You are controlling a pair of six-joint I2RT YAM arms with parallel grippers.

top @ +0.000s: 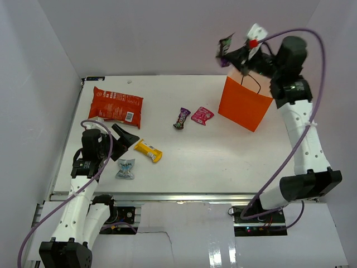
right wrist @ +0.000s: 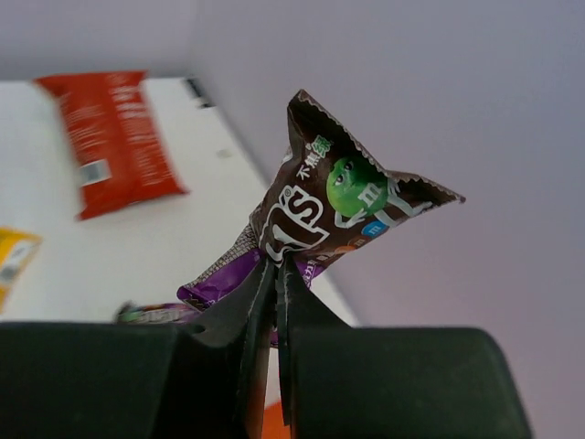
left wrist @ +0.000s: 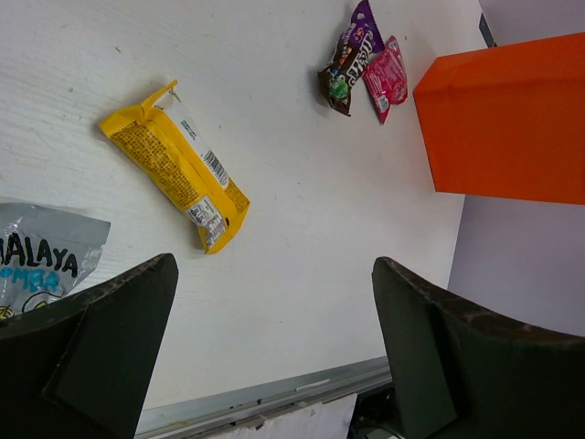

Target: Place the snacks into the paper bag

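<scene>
My right jaws: pinched shut on the maroon wrapper [right wrist: 329, 201], raised near the paper bag [top: 244, 105]
My left jaws: wide apart, holding nothing

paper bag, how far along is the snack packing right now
Nothing can be confirmed done: the inside of the orange paper bag is not visible. In hand: the right gripper is shut on a brown M&M's packet, held up near the bag's top. Left on the table: red chip bag, yellow wrapper, silver-blue packet, purple packet, pink packet. The left gripper is open near the yellow wrapper, holding nothing.
</scene>
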